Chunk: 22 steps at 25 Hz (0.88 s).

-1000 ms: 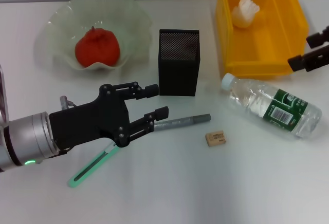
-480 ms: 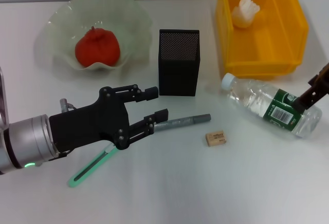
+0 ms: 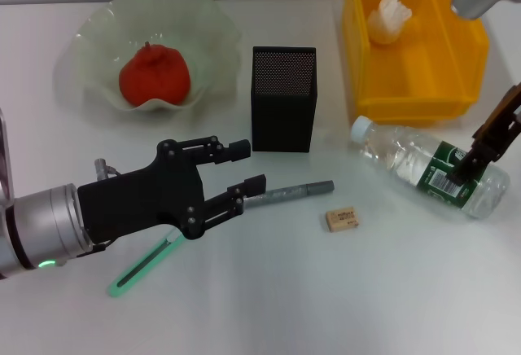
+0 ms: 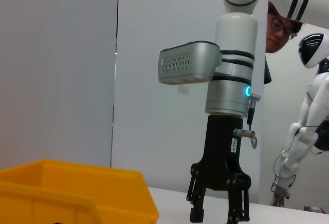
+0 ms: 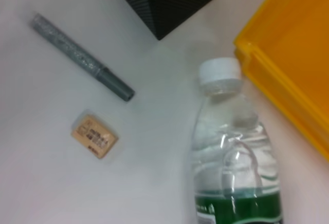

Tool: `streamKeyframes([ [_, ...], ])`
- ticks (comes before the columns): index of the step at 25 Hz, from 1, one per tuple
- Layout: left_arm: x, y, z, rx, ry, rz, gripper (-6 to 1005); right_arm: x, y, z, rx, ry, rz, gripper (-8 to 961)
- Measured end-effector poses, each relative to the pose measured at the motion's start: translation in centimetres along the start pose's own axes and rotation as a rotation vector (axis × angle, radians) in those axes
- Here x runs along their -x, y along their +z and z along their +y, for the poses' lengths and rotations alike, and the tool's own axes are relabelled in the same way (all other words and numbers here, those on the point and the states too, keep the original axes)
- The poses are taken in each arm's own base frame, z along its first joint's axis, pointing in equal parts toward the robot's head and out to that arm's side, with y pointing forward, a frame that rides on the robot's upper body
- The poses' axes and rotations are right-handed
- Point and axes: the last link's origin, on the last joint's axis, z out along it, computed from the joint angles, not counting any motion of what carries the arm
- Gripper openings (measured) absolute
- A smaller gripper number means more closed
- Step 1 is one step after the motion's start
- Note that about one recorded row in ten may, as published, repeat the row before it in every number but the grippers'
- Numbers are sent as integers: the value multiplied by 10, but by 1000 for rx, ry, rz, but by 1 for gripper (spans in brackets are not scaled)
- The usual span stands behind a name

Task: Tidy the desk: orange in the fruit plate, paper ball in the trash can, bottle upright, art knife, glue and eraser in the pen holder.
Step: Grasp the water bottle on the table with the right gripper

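Bottle [image 3: 431, 169] lies on side on bench [image 3: 326, 290], cap toward pen holder [image 3: 282, 98], just before trash can [image 3: 411, 41]. Right pincer [image 3: 468, 164] over label end, jaws parted, holding nothing. Judgement: grip body squarely, tip up cap-end. Left pincer [image 3: 248, 164] hovers open, empty, above grey pen-like tool [image 3: 289, 193]. Orange [image 3: 155, 76] in fruit plate [image 3: 98, 41]; paper ball [image 3: 388, 17] in can; holder contents unseen; eraser [image 3: 341, 219] out.

No word or number can be read anywhere: the bottle [image 3: 431, 168], lying at about four o'clock from the pen holder [image 3: 282, 98], carries a green label with a white barcode patch, and the eraser [image 5: 94, 135] shows print too blurred to make out.
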Motion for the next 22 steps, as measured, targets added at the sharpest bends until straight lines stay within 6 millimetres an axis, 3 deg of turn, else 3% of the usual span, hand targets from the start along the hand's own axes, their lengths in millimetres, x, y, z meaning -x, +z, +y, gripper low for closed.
streamKeyframes([
  [22, 1, 0, 0, -1, -6, 0, 465, 16, 37, -2, -25, -52, 26, 835],
])
